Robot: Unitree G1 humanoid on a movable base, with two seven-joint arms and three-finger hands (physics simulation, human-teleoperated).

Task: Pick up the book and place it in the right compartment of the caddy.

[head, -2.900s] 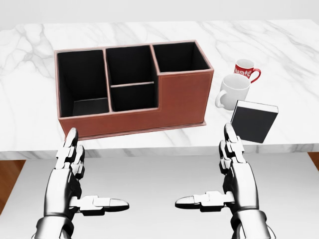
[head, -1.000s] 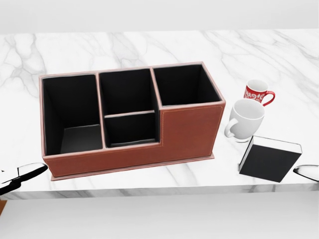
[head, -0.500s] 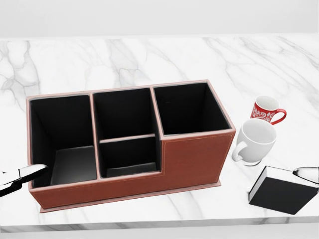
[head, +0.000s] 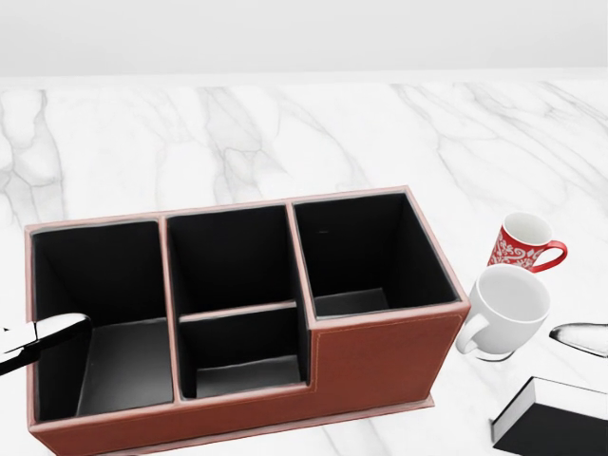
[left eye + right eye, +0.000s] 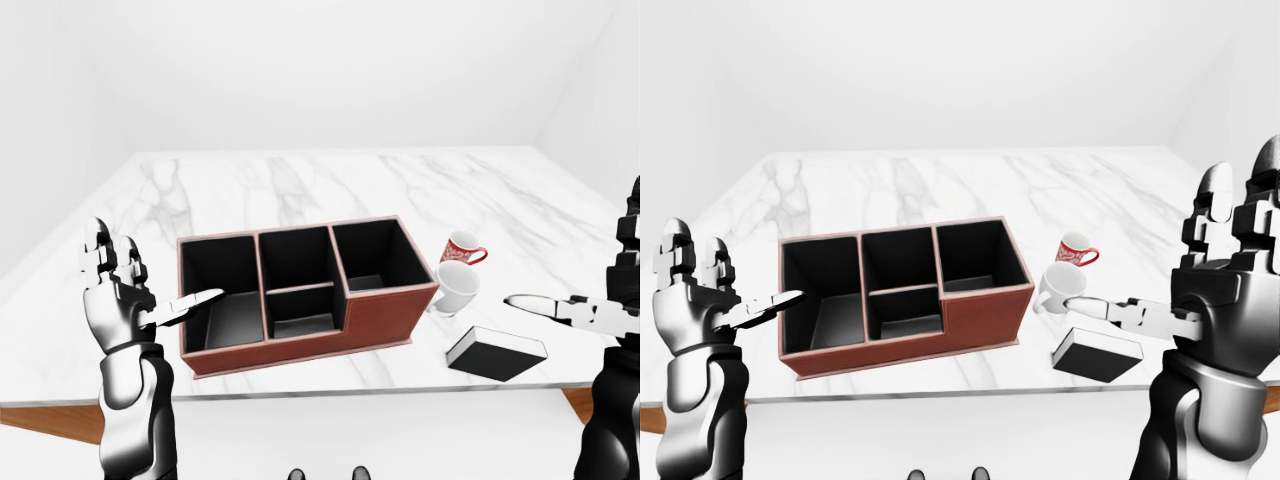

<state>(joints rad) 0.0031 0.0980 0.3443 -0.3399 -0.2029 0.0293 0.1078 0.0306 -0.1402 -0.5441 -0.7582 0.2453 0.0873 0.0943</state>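
Two hands stand raised nearest the camera, both spread wide and holding nothing: the left hand (image 5: 118,290) at the left edge of the left-eye view, the right hand (image 5: 1225,275) at the right of the right-eye view. Just beyond the right hand's thumb, the book (image 5: 1097,352) stands upright near the table's near edge, lower right. It looks stiff, light and smooth-covered, so a pinch across its thin edges probably suits. In the head view its lower part is cut off. Farther left sits the caddy (image 4: 380,356), its right compartment (image 4: 366,252) empty.
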